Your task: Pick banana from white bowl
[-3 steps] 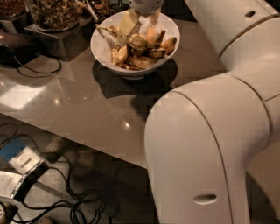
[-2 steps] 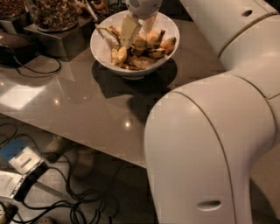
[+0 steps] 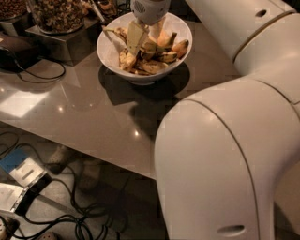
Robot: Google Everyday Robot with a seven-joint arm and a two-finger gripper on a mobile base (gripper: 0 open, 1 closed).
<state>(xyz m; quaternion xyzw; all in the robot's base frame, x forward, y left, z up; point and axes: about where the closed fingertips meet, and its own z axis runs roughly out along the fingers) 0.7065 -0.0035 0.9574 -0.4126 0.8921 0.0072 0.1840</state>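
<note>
Banana pieces [image 3: 151, 66] fill the white bowl [image 3: 110, 48], where the hand [image 3: 147, 33] sits among them, spread apart.

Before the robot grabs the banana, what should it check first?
1. Gripper above the white bowl: ok, it is down among the fruit.
2. Bananas there to pick: ok, a brown-spotted pile fills the bowl.
3. Bowl steady: ok, it sits upright on the table, away from the edge.
4. Firm hold on one banana: not yet, the gripper is still open.
5. Glass jars out of the way: ok, they stand off to the side of the bowl.
</note>
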